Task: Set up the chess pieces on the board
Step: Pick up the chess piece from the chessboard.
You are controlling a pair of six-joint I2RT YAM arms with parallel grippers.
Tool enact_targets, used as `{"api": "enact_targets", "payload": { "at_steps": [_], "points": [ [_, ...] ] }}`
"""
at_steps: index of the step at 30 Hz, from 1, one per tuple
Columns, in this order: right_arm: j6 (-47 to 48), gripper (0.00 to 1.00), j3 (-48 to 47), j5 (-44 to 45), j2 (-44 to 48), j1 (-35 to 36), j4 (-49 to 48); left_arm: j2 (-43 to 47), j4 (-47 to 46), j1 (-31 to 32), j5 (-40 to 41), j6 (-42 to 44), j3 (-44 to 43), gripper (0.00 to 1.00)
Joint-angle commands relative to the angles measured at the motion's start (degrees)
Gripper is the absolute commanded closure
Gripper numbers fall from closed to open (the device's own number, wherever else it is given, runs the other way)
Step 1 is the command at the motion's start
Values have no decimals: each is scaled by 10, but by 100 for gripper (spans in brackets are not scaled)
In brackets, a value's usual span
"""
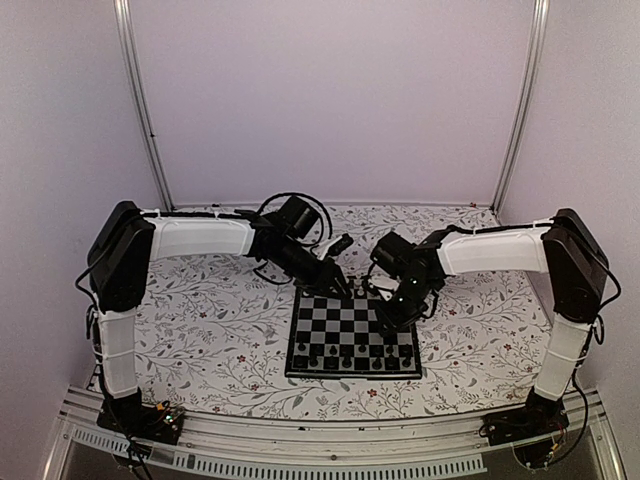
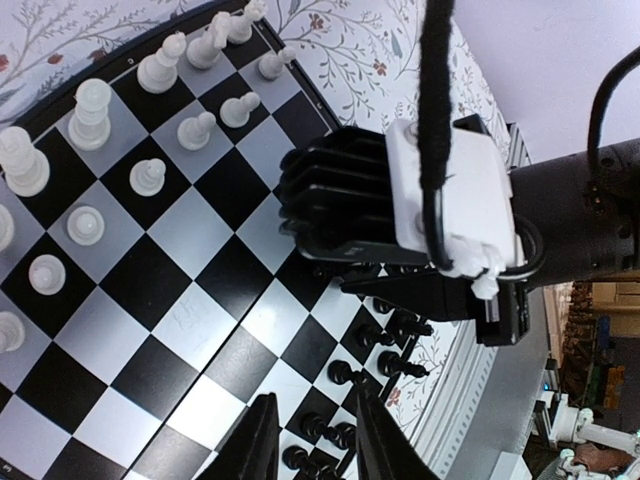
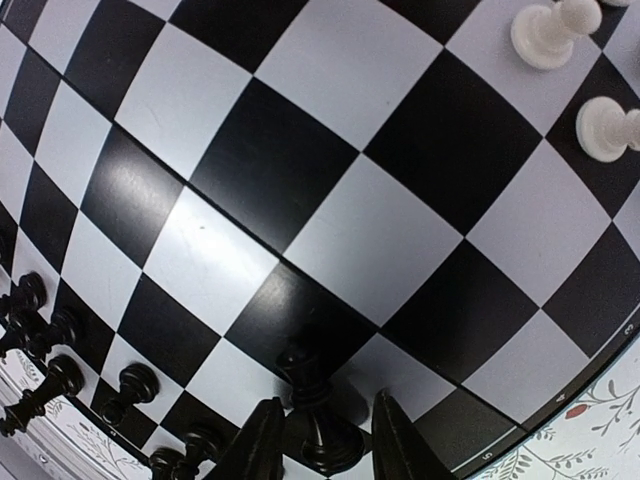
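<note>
The board (image 1: 350, 325) lies on the table between both arms. Black pieces (image 1: 350, 355) stand along its near rows. In the left wrist view, white pieces (image 2: 90, 110) stand at the upper left of the board (image 2: 190, 310) and black pieces (image 2: 390, 360) at the lower right. My left gripper (image 2: 313, 395) is open and empty above the board's middle squares. My right gripper (image 3: 328, 402) is open, with its jaws either side of a black piece (image 3: 320, 425) that stands near the board's edge (image 3: 300, 170). Small gaps show on both sides of the piece.
The floral table cover (image 1: 200, 330) surrounds the board. A metal rail (image 1: 300, 440) runs along the near edge. The right arm's gripper body (image 2: 400, 210) hangs over the board in the left wrist view. Two white pawns (image 3: 545, 30) and a row of black pieces (image 3: 60, 375) flank the right gripper.
</note>
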State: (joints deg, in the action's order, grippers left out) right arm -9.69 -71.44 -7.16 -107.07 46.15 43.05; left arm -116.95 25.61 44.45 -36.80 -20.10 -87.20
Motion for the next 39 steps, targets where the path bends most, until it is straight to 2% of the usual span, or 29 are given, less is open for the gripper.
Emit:
{"api": "enact_targets", "payload": {
  "at_steps": [1,6,11,15,20,30,39],
  "points": [
    [0,68,30,18,15,5,26,-9,0,-6,-6,7,0,70],
    [0,70,29,17,18,6,26,-11,-2,-6,-7,6,0,70],
    [2,83,23,16,16,7,20,-13,-6,-7,-11,3,-1,70],
    [3,88,10,27,25,7,17,-17,-8,-8,-21,-3,-7,70],
    [8,89,-8,17,62,7,-2,-21,-16,-12,-43,-16,-18,70],
    [4,89,-26,-60,106,7,-63,-23,-106,-16,-157,-60,-11,65],
    [9,89,-30,-80,115,7,-80,-34,-108,-18,-168,-68,-17,58]
  ]
}}
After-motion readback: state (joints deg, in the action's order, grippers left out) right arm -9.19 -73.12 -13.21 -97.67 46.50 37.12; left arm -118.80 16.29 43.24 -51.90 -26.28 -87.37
